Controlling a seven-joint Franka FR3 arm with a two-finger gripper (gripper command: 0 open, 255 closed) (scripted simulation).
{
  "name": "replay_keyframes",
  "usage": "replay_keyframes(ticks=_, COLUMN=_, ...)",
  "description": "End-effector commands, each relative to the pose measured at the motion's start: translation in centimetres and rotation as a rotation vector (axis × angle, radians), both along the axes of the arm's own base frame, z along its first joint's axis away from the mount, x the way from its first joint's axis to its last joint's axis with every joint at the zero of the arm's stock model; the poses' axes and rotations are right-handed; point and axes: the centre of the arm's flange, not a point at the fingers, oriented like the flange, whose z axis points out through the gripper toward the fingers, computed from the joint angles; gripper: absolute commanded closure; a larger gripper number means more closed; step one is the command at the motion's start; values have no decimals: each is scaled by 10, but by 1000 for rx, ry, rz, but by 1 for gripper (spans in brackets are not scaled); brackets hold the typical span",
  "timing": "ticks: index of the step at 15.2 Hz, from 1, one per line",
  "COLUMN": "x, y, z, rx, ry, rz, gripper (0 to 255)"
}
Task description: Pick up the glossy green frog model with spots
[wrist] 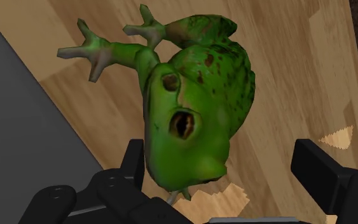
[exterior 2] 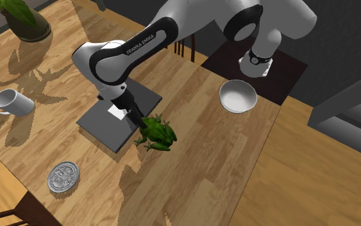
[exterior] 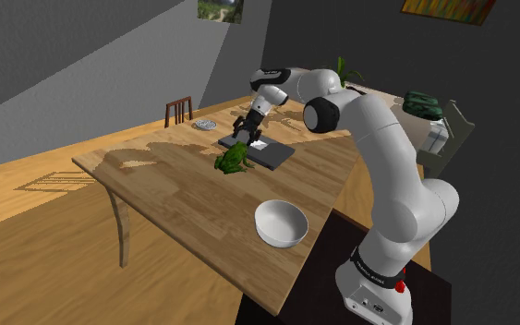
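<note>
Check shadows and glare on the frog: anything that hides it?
Shoulder view: frog dim but distinct; leafy shadows lie on the table left of it. Second exterior view: frog bright, no glare. Wrist view: evenly lit, no washout.

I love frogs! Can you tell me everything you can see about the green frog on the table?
The frog is shiny green with dark brown spots on its back and a dark eye. Its legs are bent, with splayed toes that turn pale brownish at the tips. It sits on the wooden table, right beside the edge of a dark grey slab. The black jaws stand open either side of its head, not closed on it.
</note>
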Motion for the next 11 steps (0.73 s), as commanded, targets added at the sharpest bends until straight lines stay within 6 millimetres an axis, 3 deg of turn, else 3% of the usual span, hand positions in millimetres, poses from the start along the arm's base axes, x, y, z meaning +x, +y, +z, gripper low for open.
replay_keyframes(ticks=1, x=1, y=0, z=-12, rx=3, ry=1, rz=1, gripper=0)
replay_keyframes(ticks=5, x=1, y=0, z=-25, rx=3, ry=1, rz=1, gripper=0)
replay_keyframes(ticks=6, x=1, y=0, z=-26, rx=3, ry=1, rz=1, gripper=255)
replay_keyframes(ticks=11, x=1, y=0, z=-26, rx=3, ry=1, rz=1, gripper=255)
